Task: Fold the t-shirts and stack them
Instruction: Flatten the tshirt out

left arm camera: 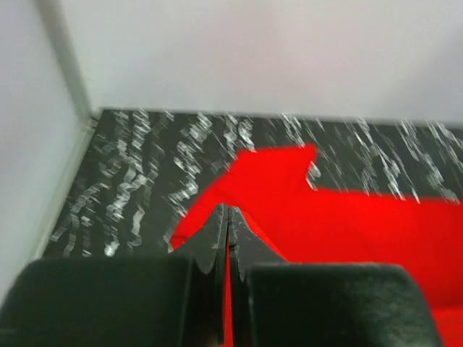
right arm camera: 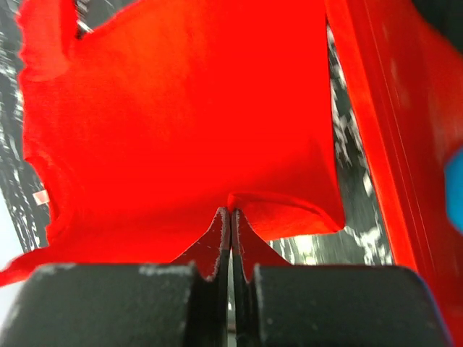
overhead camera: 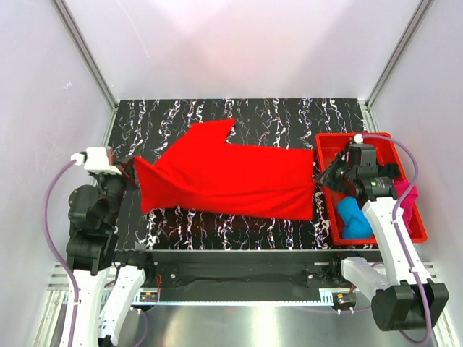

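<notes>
The bright red t-shirt [overhead camera: 231, 177] is stretched flat across the black marbled table, one sleeve pointing to the far side. My left gripper [overhead camera: 132, 170] is shut on its left end, and red cloth shows between the closed fingers in the left wrist view [left arm camera: 228, 210]. My right gripper [overhead camera: 318, 177] is shut on the shirt's right edge, next to the bin. In the right wrist view the red t-shirt [right arm camera: 181, 123] bunches into a small fold at the closed tips [right arm camera: 231, 211]. A blue t-shirt [overhead camera: 354, 217] and a magenta-pink one [overhead camera: 409, 199] lie crumpled in the bin.
The rigid red plastic bin [overhead camera: 329, 141] stands at the table's right side, its left wall [right arm camera: 376, 108] close to my right gripper. White walls with metal posts close in the table [overhead camera: 289, 116] on three sides.
</notes>
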Robot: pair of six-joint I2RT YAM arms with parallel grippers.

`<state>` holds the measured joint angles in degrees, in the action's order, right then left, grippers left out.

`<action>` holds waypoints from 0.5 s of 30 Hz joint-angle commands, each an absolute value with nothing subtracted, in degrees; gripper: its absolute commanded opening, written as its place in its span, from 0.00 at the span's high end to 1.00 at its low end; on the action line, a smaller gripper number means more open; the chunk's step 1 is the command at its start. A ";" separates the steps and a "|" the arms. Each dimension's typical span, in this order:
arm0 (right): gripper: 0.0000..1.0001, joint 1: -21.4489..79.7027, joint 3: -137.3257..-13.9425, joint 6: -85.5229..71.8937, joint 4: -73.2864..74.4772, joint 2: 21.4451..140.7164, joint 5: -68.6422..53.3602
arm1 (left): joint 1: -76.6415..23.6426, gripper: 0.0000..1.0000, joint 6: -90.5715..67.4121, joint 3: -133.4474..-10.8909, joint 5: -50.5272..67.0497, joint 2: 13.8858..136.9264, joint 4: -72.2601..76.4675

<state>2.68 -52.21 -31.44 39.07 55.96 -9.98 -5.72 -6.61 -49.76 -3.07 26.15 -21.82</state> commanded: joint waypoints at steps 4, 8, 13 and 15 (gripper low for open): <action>1.00 2.72 -53.18 -34.01 47.63 52.57 -7.99 | -6.85 1.00 -6.32 -46.15 8.96 23.12 -31.72; 1.00 2.72 -51.60 -34.37 48.96 50.98 -8.09 | -7.29 1.00 -8.61 -44.65 10.72 21.71 -33.22; 1.00 2.72 -47.47 -35.42 45.80 50.89 -8.43 | -7.29 1.00 -9.14 -43.68 7.24 23.55 -31.30; 1.00 2.72 -47.81 -36.82 40.89 51.85 -10.10 | -7.29 1.00 -10.54 -44.73 2.05 25.56 -29.89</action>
